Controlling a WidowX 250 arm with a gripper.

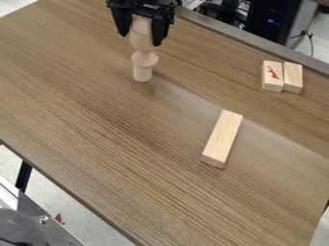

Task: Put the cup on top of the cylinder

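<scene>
Gripping the cup [142, 34] from both sides, the black, angular fingers [159, 33] are holding its smooth, pale wooden bowl between them. Just below the fingers, the cup is narrowing to a waist and swelling out again into a rounded foot. Directly beneath that foot, the matching pale wooden cylinder [143, 74] is standing upright, its plain side running straight down to the brown, streaky wood-grain surface [77, 120]. Nearer the camera than the fingers and toward the picture's right, a long rectangular wooden block [223, 137] is lying flat. Farther right of the fingers, a short block with red marking [272, 76] and a plain short block [293, 77] are sitting side by side.
</scene>
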